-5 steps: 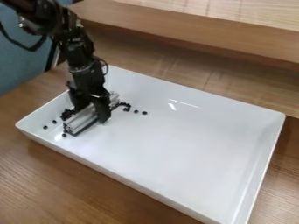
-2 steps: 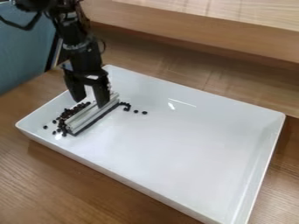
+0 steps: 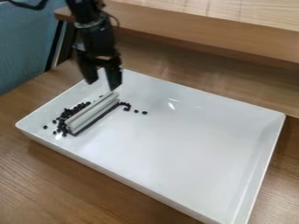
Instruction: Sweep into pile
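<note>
The black gripper (image 3: 102,84) hangs above the left back part of the white tray (image 3: 175,202), open, with nothing between its fingers. Below it, a silver-grey bar with a dark lower edge (image 3: 93,113) lies slanted on the tray floor, apart from the gripper. Small black pieces (image 3: 63,120) are clustered along the bar's left side and its near end. Several more black pieces (image 3: 126,106) sit off the bar's far end, trailing to the right.
The tray's raised rim runs all around it on a brown wooden table (image 3: 46,175). Behind stands a raised wooden ledge (image 3: 198,30), and a blue-grey surface (image 3: 26,57) is at the upper left.
The gripper opened and let go of the bar, then rose and moved back and to the right. The bar has stayed in place, and some black pieces have spread out at its near left end.
</note>
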Controlling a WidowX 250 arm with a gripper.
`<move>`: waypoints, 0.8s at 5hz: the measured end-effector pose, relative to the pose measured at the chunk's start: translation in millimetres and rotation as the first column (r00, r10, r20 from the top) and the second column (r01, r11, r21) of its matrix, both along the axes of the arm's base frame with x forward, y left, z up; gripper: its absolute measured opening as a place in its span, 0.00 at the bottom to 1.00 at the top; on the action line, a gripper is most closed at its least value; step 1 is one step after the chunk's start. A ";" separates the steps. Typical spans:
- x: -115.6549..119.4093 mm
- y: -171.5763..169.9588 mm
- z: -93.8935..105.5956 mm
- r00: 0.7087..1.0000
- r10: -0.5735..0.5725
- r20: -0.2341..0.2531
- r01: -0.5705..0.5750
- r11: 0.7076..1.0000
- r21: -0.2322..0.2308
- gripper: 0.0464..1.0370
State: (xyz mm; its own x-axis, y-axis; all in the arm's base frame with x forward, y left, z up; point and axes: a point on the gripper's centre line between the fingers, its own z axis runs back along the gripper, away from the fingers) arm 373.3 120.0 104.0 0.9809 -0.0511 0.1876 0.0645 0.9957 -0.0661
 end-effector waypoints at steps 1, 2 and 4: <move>7.8 -25.2 7.1 0.998 -0.057 -0.005 0.057 0.998 -0.015 0.96; 11.5 -45.7 7.7 0.995 -0.103 -0.006 0.103 0.994 -0.034 0.96; 11.5 -73.1 11.3 0.983 -0.183 -0.001 0.182 0.983 -0.033 0.96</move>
